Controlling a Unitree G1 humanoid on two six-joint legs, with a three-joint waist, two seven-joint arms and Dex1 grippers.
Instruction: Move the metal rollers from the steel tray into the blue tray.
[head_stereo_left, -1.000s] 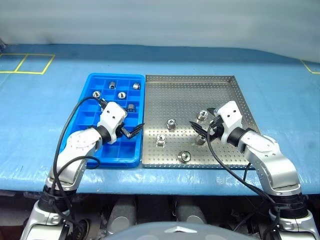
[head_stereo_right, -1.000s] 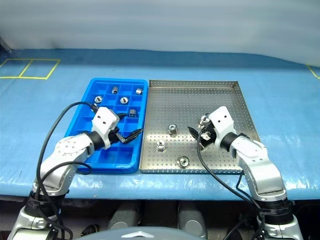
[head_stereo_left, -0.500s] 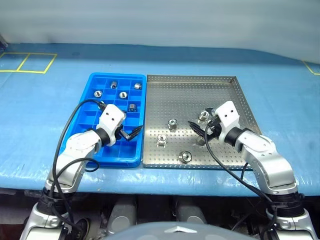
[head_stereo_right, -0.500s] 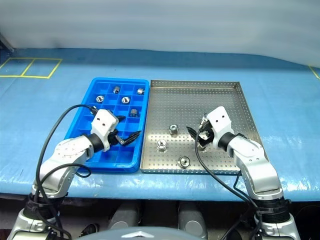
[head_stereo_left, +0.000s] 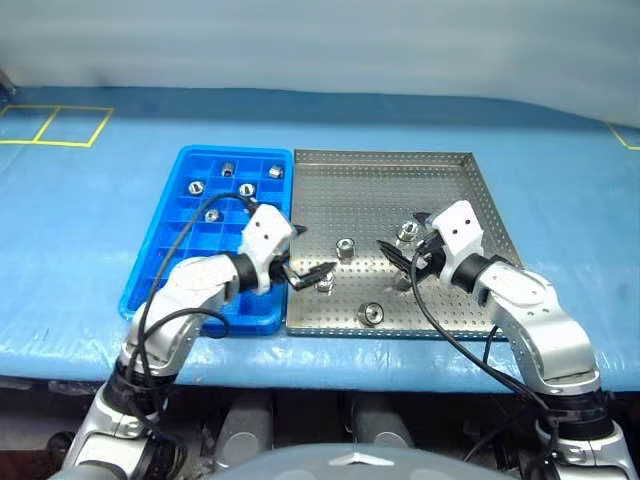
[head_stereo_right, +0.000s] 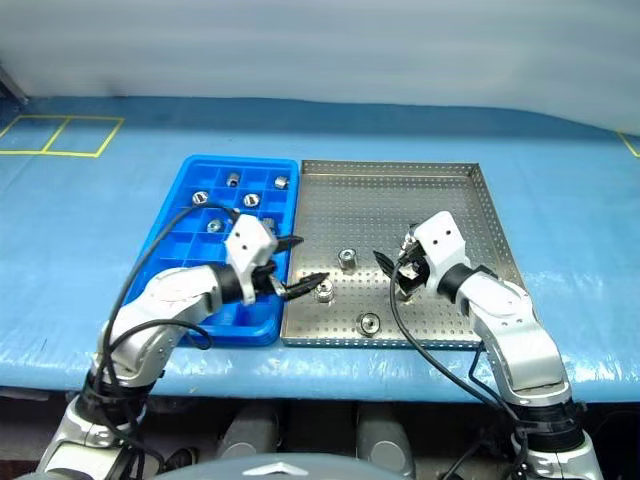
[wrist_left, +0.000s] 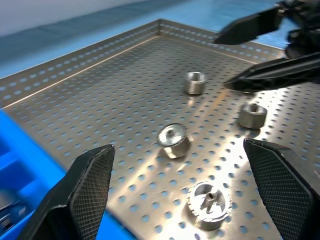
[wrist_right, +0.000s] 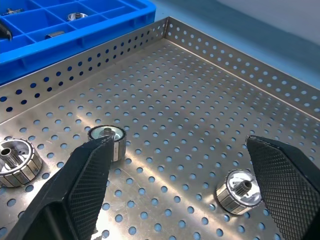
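In the left eye view, our left gripper (head_stereo_left: 308, 254) hangs fingers spread and empty by a roller (head_stereo_left: 324, 282) at centre frame in the steel tray (head_stereo_left: 445, 160); the blue tray (head_stereo_left: 178, 168) at left holds several. In the left wrist view that metal roller (wrist_left: 173, 140) lies between our fingers (wrist_left: 89, 185), so we judge closing on it comes next. In the right wrist view our right gripper (wrist_right: 187, 190) is spread too.

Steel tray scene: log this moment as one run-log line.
left gripper: open, over steel tray near edge | right gripper: open, empty | metal rollers: some in tray, some in blue tray
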